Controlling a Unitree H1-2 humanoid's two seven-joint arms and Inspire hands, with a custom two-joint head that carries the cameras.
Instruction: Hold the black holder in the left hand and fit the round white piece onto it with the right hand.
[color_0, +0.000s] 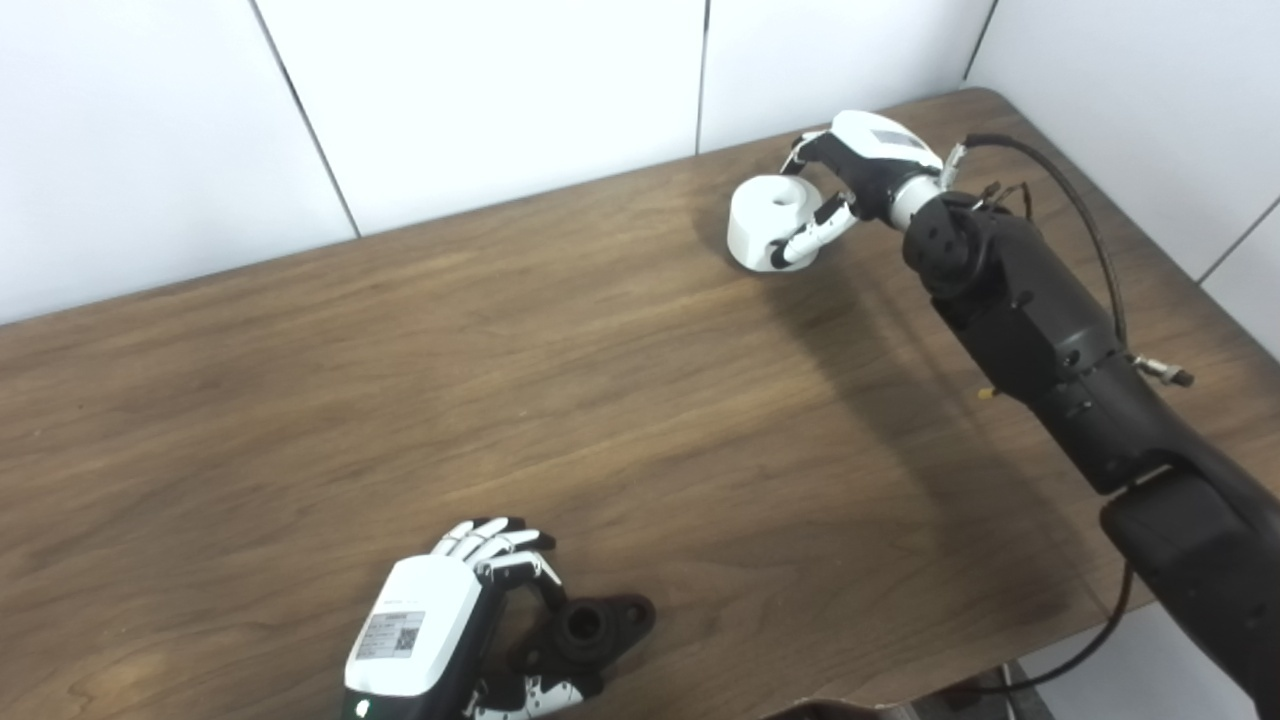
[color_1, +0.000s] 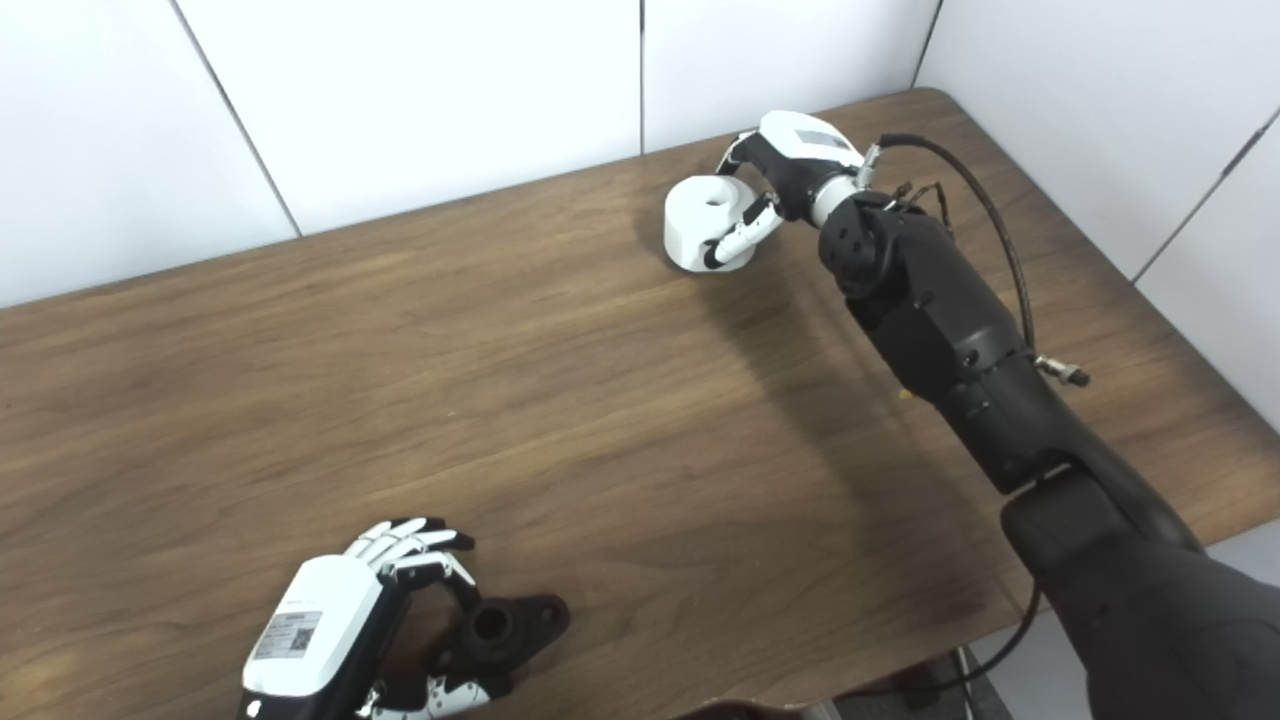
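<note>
The black holder (color_0: 590, 628), a flat piece with a round socket, lies on the wooden table (color_0: 620, 400) near its front edge. My left hand (color_0: 450, 620) is closed around the holder's left part, fingers on the far side and thumb on the near side; that part is hidden. Far back on the right, the round white piece (color_0: 765, 222), a short cylinder with a hole on top, rests on the table. My right hand (color_0: 850, 170) grips it from the right, thumb across its front and fingers behind it.
White wall panels stand just behind the table's far edge. The table's right corner (color_0: 985, 95) lies close behind the right hand. A black cable (color_0: 1085, 225) loops over the right forearm. Bare wood stretches between the two hands.
</note>
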